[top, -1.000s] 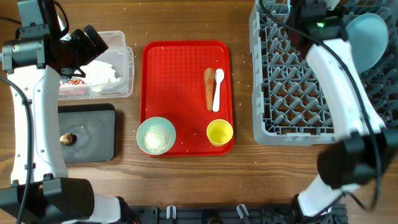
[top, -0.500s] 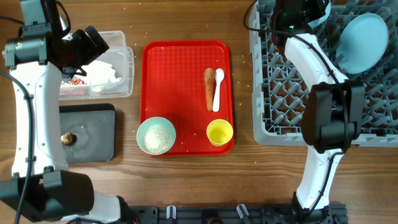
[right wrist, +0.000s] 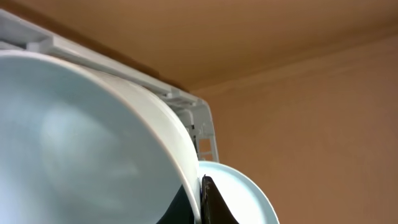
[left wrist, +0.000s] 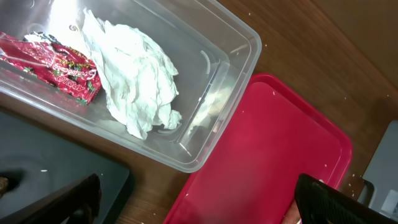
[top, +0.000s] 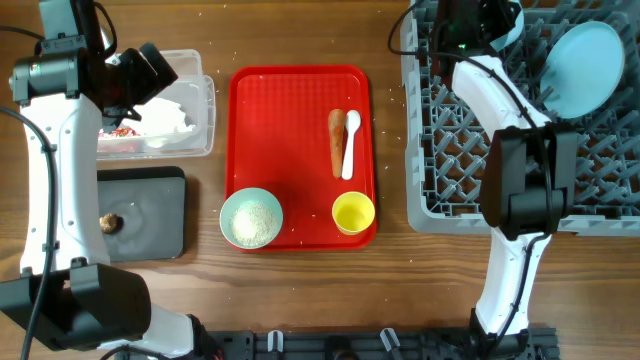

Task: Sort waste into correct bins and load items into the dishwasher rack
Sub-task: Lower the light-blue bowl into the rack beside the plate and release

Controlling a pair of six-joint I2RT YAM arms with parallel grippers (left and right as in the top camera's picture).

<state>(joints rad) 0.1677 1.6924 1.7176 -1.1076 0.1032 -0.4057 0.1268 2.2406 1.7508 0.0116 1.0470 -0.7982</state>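
Overhead, we see a wooden table with a grey dishwasher rack filling its right side. A flat red tray lies in the middle. On the left, a clear tub sits at the far side and a black tray just in front of it.

A pale-blue plate stands tilted among the pegs in the rack's far right corner. We find the right hand at the rack's far edge, near the plate, pressed together on the rim of a pale bowl. The left hand hovers over the tub's right end, its fingers spread wide and holding nothing.

A rice bowl, with white grains inside, sits on the red tray's near left corner, and a yellow cup on its near right. Farther back a white spoon lies just beside an orange-brown carrot stick.

Inside the tub, a crumpled napkin rests against a red-and-white wrapper. A small brown food lump lies on the black tray.
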